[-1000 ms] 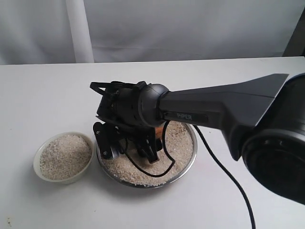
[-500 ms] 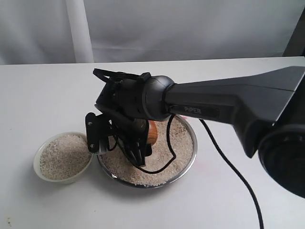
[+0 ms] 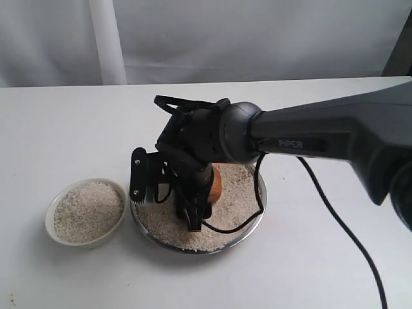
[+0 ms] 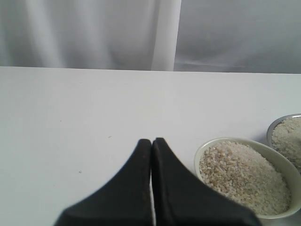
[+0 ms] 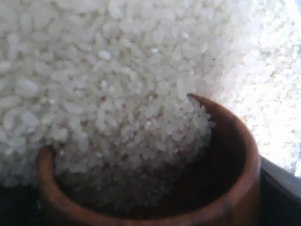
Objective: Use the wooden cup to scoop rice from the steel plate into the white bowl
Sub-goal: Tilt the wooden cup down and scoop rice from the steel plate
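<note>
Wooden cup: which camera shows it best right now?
Right wrist view: the wooden cup fills much of the lower half of the frame, its rim and dark inside clear, with rice heaped in its mouth. The exterior view shows only a sliver of its brown side. The left wrist view misses it.

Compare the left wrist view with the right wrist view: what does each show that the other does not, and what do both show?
Only the left wrist view shows the shut left tool, the white bowl full of rice, and the table. Only the right wrist view shows the wooden cup, dug into the grains and partly filled. Both show rice.
</note>
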Motion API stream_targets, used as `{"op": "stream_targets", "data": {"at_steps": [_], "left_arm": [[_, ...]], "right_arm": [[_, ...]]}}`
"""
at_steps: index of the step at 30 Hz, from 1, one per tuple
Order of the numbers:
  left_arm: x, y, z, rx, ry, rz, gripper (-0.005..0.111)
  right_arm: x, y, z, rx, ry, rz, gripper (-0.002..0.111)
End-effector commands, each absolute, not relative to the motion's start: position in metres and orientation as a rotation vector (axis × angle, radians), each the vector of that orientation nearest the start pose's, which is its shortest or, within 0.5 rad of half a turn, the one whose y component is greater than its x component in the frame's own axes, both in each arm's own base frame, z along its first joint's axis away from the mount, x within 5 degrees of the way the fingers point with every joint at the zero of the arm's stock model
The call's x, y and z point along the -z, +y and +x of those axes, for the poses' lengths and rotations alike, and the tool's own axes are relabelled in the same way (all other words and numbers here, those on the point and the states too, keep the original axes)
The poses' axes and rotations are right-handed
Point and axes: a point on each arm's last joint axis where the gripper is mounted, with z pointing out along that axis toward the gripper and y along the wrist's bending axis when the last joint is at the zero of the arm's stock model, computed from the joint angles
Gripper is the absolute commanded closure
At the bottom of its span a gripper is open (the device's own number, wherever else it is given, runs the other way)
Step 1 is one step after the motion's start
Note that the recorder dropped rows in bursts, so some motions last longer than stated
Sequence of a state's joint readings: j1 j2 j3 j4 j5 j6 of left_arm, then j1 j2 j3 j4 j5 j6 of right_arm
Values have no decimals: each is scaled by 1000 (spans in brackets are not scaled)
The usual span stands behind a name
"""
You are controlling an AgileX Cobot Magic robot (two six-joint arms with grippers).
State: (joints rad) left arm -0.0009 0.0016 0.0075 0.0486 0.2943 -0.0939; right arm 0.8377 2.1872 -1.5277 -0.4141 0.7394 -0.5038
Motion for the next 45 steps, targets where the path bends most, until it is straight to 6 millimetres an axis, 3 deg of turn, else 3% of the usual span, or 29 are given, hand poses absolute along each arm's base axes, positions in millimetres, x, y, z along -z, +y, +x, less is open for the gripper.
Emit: {"op": "stream_targets", "data": {"at_steps": [1, 12, 23, 35, 45], "left_arm": [[-187, 1, 55, 32, 1767, -53, 107], [-187, 1, 55, 32, 1767, -53, 107], [-187, 1, 55, 32, 1767, -53, 107], [-187, 1, 55, 32, 1767, -53, 107], [-187, 1, 55, 32, 1767, -53, 107]], "right_arm": [[-138, 310, 310, 249, 1959, -1904, 108], [-128, 292, 306, 44, 1955, -1657, 108], [-133, 279, 304, -126, 1857, -1367, 108], [-123, 264, 303, -190, 1818, -1229, 108], [-126, 265, 304, -212, 1790, -1173, 108]]}}
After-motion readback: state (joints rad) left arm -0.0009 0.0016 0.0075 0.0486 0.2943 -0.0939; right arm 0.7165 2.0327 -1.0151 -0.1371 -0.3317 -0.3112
